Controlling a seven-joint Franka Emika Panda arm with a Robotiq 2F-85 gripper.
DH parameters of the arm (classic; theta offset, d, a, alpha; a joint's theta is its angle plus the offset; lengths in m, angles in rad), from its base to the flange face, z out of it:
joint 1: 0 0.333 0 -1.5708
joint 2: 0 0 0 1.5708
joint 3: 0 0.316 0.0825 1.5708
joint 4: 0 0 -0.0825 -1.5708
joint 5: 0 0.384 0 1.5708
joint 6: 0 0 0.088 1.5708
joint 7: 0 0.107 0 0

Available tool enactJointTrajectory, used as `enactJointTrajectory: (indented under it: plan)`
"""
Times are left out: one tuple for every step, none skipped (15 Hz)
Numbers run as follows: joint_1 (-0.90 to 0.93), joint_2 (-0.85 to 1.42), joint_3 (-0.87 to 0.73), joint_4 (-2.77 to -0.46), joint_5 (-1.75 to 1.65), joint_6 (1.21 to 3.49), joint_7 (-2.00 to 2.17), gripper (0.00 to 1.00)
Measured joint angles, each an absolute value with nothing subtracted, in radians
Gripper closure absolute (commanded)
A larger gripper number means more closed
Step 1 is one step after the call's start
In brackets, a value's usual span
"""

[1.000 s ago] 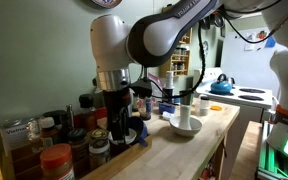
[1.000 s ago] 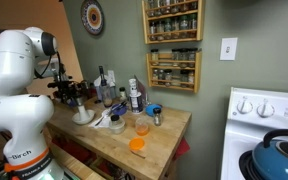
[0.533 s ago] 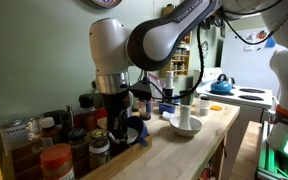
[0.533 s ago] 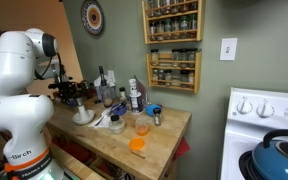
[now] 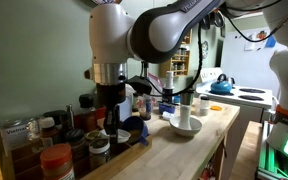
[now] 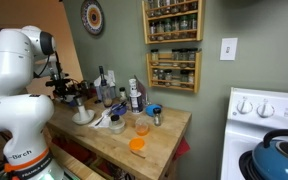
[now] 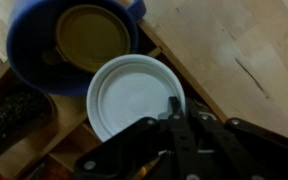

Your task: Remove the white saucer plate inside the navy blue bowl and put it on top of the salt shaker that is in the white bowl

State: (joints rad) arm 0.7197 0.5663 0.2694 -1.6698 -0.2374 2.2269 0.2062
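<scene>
Fingers (image 7: 175,118) pinching white saucer plate (image 7: 132,92) rim, navy blue bowl (image 7: 29,60) beside

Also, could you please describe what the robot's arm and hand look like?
The arm is built of glossy white rounded shells with dark bands at the joints; dark lettering on its base reads "Birch". The hand is black and angular.

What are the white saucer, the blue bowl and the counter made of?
The saucer looks like glazed ceramic: smooth, white, slightly shiny. The bowl could be ceramic or plastic: even dark blue, hard to tell. The counter is wood: pale boards with grain and seams.
</scene>
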Motion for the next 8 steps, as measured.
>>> enactJointTrajectory:
  plan:
    - [0.718,0.546,0.276,-1.686,-0.235,2.261,0.191,0.98]
    - [0.717,0.521,0.28,-1.707,-0.235,2.298,0.18,0.98]
    - [0.717,0.493,0.281,-1.731,-0.236,2.332,0.177,0.98]
    - [0.717,0.462,0.28,-1.758,-0.244,2.366,0.18,0.98]
    - [0.718,0.428,0.275,-1.786,-0.258,2.398,0.195,0.98]
    - [0.719,0.393,0.266,-1.815,-0.279,2.423,0.226,0.98]
    - [0.722,0.357,0.253,-1.845,-0.307,2.442,0.271,0.98]
    - [0.724,0.323,0.24,-1.875,-0.334,2.457,0.325,0.98]
